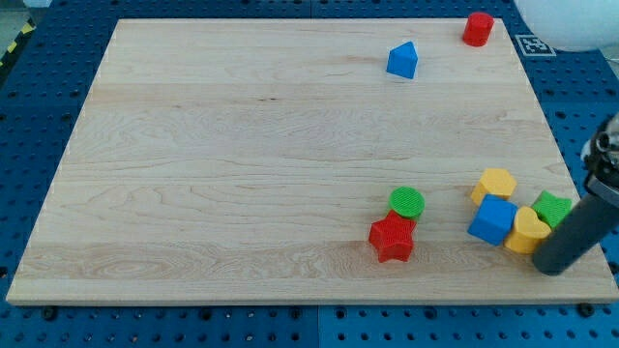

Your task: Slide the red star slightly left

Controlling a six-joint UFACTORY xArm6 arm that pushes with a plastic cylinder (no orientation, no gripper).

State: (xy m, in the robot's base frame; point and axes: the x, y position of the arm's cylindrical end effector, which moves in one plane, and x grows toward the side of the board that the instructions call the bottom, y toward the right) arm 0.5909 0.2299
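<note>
Nearest the view's bottom: red star [392,239] on the wooden board [222,174], touching a green round block [407,202] just above it. Dark rod low at the view's right, tip [553,266] near the board's edge, just beside a yellow heart [528,230] and a cluster of blue cube [492,219], yellow block [495,183] and green block [554,208]. No claw on this rig, so nothing to clench. Tip well apart from the star; by appearance, push not yet begun. Far off at top: blue block [402,60], red cylinder [478,28].
</note>
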